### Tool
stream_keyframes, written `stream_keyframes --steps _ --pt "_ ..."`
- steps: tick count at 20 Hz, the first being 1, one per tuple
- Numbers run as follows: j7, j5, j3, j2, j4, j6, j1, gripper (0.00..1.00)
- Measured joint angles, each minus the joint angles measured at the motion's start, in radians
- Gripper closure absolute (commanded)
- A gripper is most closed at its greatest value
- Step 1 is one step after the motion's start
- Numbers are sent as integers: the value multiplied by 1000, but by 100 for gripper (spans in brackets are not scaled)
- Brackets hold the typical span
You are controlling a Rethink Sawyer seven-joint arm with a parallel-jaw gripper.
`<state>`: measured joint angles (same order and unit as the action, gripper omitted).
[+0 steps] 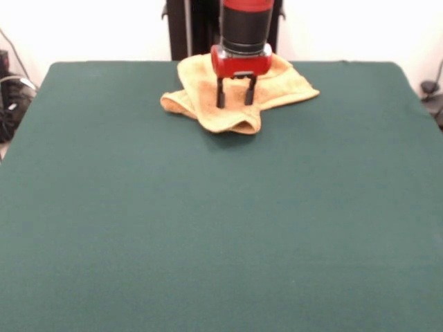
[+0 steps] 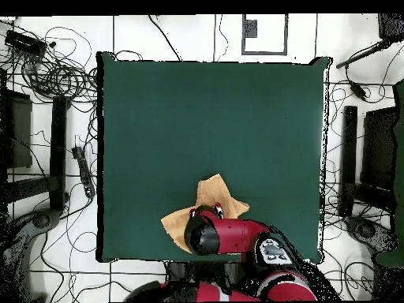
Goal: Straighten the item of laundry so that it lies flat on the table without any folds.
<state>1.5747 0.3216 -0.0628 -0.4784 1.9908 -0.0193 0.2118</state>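
Front view, left to right. Off the worktop's [image 1: 208, 228] left edge, well away from the end effector [image 1: 235, 92]: a tangle of dark cables [image 1: 12, 97] at floor level. Directly behind the end effector, a black upright post [image 1: 187, 28] against a pale wall. Far off to its right, past the worktop's right corner, a small dark stand [image 1: 430, 90]. Nothing else lies on the green cloth; the whole stretch on the camera's side of the end effector is bare.

Overhead view: loose cables [image 2: 55, 75] ring the worktop [image 2: 213, 118] on the floor; dark frames stand along both sides, well clear of the end effector.

End effector: red block under a black wrist, two dark fingers [image 1: 221, 93] pointing straight down, spread apart with a clear gap between them. Tips sit low at the towel [image 1: 239, 111], on or just above it; cannot tell if they touch.

Towel: yellow-orange, directly under and around the end effector, near the worktop's edge on the robot's side. Crumpled, not flat. One flap bunches out to the left, a folded lobe hangs toward the camera below the fingers, a pointed corner reaches right. In the overhead view the towel [image 2: 211, 197] shows several corners sticking out past the arm.
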Motion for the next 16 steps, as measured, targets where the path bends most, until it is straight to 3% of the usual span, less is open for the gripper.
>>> stream_keyframes --steps 16 --pt "0 0 -41 10 1 -52 -47 0"
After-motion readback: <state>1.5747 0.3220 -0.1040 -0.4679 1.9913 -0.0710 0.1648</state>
